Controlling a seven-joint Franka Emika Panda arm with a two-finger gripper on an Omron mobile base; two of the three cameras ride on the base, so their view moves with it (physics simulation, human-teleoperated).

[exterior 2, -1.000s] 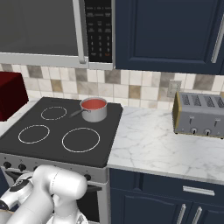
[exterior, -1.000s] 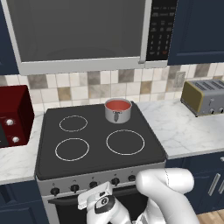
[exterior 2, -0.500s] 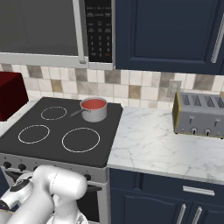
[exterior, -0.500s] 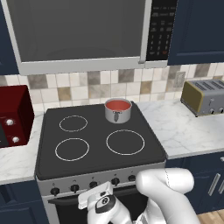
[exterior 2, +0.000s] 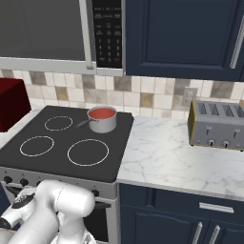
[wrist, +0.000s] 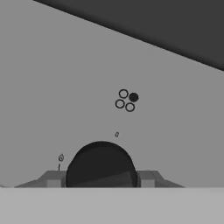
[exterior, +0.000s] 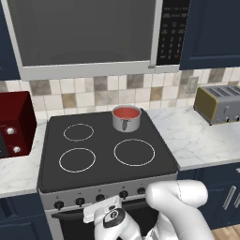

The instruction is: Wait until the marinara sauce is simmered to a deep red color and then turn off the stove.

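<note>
The marinara sauce [exterior: 126, 112] [exterior 2: 102, 113] is a light orange-red disc in a steel saucepan [exterior: 125, 123] [exterior 2: 104, 124] on the back right ring of the black stove [exterior: 103, 138] [exterior 2: 112, 138]. My gripper [wrist: 100, 180] is pressed up to the silver front panel, below the cooktop's front edge. A black stove knob [wrist: 101, 166] fills the gap between the fingers [wrist: 54, 180], which touch its sides. In the left base view my hand [exterior: 100, 209] covers the middle of the knob row [exterior: 123, 194]. A marking of small rings [wrist: 126, 100] on the panel has one dot filled.
A red toaster oven [exterior: 14, 124] [exterior 2: 10, 102] stands left of the stove and a toaster [exterior: 219, 103] [exterior 2: 217, 125] on the marble counter [exterior 2: 167, 157] to its right. The big grey microwave [exterior: 84, 33] hangs overhead. Dark blue cabinets lie below.
</note>
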